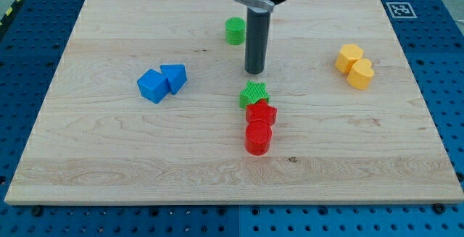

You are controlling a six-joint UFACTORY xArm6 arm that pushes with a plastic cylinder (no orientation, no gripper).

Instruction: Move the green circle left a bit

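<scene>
The tip [254, 71] stands just right of the green circle [234, 31]; bare board [145, 27] lies left of the circle.

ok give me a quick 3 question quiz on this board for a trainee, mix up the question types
1. True or false: my tip is touching the green circle.
2. Which block lies nearest below my tip? A) blue cube B) green star C) yellow block
3. Fill in: the red cylinder sits just below the red ____.

Key
1. False: my tip is apart from it, to the view's right and lower.
2. B, the green star.
3. star.
</scene>
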